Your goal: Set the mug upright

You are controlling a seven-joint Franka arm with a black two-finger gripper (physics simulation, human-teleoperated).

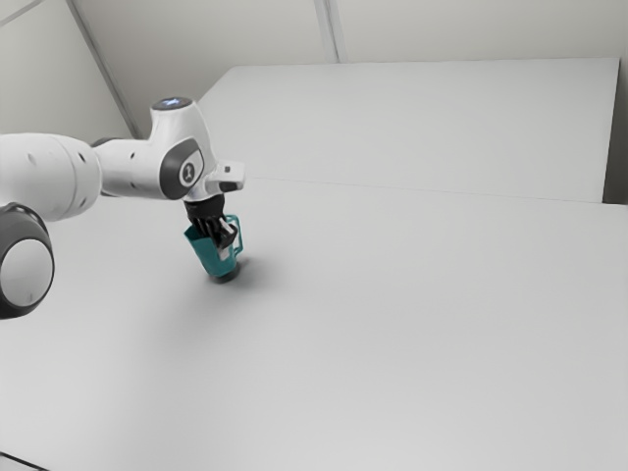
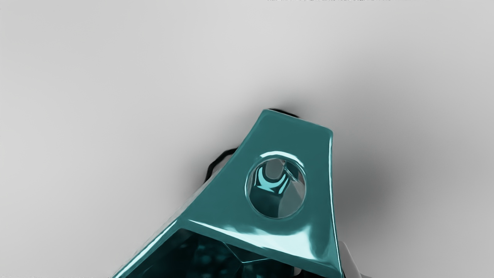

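Note:
The teal mug (image 1: 209, 252) leans in the exterior view, its rim toward that view's left and its dark base low by the table; contact there is hard to tell. Its handle (image 1: 239, 235) faces the exterior view's right. My gripper (image 1: 223, 244) points down at the mug's upper part, shut on it. In the wrist view the mug (image 2: 247, 204) shows its handle's round opening and dark inside; my gripper (image 2: 323, 266) is at the bottom edge, one grey finger (image 2: 349, 260) outside the mug wall. The other finger is mostly hidden.
The pale table (image 1: 392, 324) spreads under and beyond the mug toward the exterior view's right. Behind it a light raised panel (image 1: 422, 128) stands near the wall. A thin dark line (image 1: 22, 461) crosses the near left corner.

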